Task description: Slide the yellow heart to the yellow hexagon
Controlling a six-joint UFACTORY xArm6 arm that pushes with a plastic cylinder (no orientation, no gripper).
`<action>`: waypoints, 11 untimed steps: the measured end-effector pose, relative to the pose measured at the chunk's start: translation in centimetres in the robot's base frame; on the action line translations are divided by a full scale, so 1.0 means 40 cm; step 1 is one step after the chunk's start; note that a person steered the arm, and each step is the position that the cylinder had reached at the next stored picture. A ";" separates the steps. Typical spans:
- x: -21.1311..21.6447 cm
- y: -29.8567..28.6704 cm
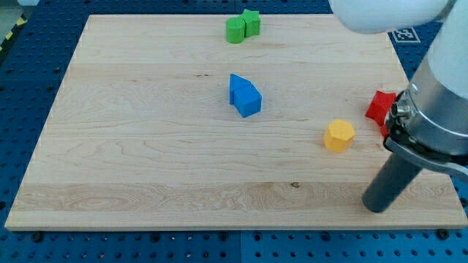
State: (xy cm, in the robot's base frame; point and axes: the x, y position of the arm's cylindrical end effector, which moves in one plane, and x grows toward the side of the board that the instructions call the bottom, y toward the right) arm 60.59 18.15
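The yellow hexagon (339,136) lies on the wooden board (146,146) at the view's right. No yellow heart shows in the view; the arm covers part of the board's right side. My tip (376,208) rests on the board near the bottom right corner, below and to the right of the yellow hexagon and apart from it. It touches no block.
Two blue blocks (244,95) sit touching near the board's middle. Two green blocks (242,27), one star-shaped, touch at the top edge. A red block (379,107) lies at the right edge, partly hidden by the arm (439,109).
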 end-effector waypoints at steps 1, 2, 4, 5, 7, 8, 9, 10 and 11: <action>0.027 0.076; 0.026 0.152; -0.028 0.093; -0.055 0.057; -0.002 0.184; -0.014 0.199; -0.057 0.173; -0.097 0.115; -0.138 0.042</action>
